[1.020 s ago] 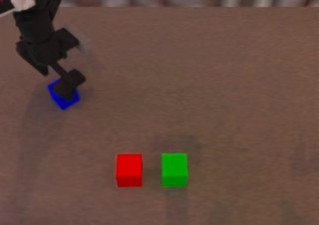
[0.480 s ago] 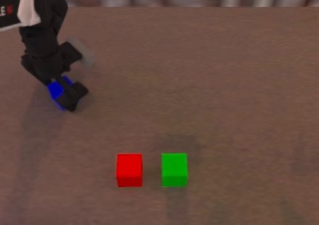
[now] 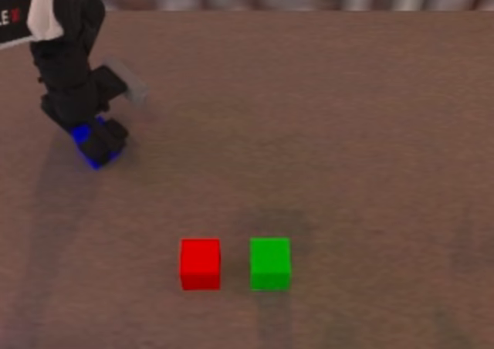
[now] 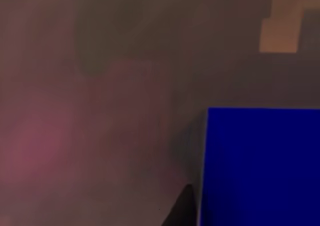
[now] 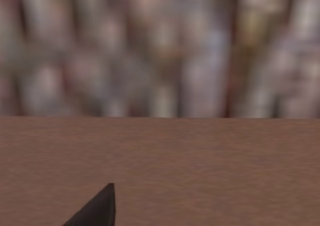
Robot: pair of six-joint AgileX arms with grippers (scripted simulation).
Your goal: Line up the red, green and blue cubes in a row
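Cubes — red (image 3: 200,263), green (image 3: 270,263) — matte, square-faced.

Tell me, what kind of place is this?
Probably a computer-made robot practice table: a plain brown table, three toy-like cubes, red cube, green cube, blue cube, and a blurry backdrop behind.

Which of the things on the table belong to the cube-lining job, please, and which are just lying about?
Part of the job:
- red cube, near the table's front
- green cube, just right of the red one, apart from it
- blue cube, far left, under the left gripper

Just lying about:
- nothing else shows on the table
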